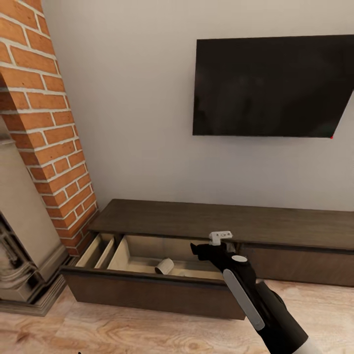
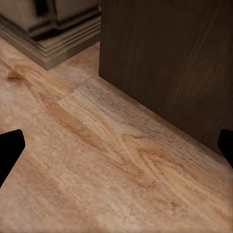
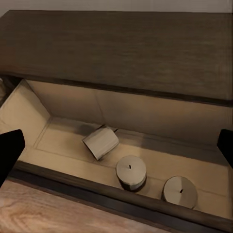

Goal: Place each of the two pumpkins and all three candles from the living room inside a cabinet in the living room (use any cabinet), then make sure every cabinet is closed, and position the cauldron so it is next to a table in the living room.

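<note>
Your right gripper (image 1: 212,244) over open cabinet (image 1: 162,290) drawer, jaws wide, empty. Three candles (image 3: 131,171) inside near front edge, one tipped. Left gripper (image 2: 116,145) jaws wide above floor (image 2: 97,160).

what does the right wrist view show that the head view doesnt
The right wrist view shows three candles in the open drawer: one tipped over and two upright. The head view adds the TV, the brick column and the right gripper above the drawer. Both share the cabinet and the tipped candle.
</note>
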Robot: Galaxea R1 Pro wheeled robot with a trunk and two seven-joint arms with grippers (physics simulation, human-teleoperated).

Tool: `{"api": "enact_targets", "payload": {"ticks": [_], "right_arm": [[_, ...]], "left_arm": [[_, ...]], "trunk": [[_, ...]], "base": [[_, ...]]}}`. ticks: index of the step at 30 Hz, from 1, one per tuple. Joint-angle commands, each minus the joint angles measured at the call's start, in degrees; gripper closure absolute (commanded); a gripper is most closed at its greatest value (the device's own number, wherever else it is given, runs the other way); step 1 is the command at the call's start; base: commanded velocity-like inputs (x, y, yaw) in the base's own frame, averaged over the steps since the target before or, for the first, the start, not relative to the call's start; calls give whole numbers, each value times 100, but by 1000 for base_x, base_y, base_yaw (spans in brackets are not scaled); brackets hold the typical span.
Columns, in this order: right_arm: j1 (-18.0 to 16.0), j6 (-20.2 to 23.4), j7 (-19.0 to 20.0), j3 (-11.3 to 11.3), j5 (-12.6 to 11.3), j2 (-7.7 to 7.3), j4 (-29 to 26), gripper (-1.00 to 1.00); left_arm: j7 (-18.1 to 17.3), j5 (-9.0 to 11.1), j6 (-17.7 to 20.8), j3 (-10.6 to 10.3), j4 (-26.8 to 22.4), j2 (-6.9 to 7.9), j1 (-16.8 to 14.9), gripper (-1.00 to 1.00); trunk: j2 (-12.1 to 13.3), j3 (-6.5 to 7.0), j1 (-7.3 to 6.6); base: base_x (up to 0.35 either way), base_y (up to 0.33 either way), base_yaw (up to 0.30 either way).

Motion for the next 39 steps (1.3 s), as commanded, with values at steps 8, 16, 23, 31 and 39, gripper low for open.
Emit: {"api": "enact_targets", "payload": {"ticks": [8,16,23,31,39], "right_arm": [[22,-16,-65,91,-54,6,-153,-100],[23,-17,-59,98,-54,-2,-163,-100],[23,-54,-63,95,-49,-3,-163,-100],[23,-60,-67,99,-52,-4,-163,-100],[23,-61,-51,103,-54,-1,-163,-100]], "left_arm": [[22,21,-19,-53,47,4,-2,-100],[10,7,-19,-64,217,-2,-2,-100],[12,7,-19,-66,225,-4,-2,-100],[10,7,-19,-66,226,-4,-2,-100],[10,7,-19,-66,226,3,-2,-100]], "trunk": [[-2,-6,-1],[-2,23,-1],[-2,58,-1],[-2,68,-1],[-2,68,-1]], "base": [[0,0,0],[-90,52,-134],[-264,172,-216],[-283,190,-104],[-272,192,-5]]}}
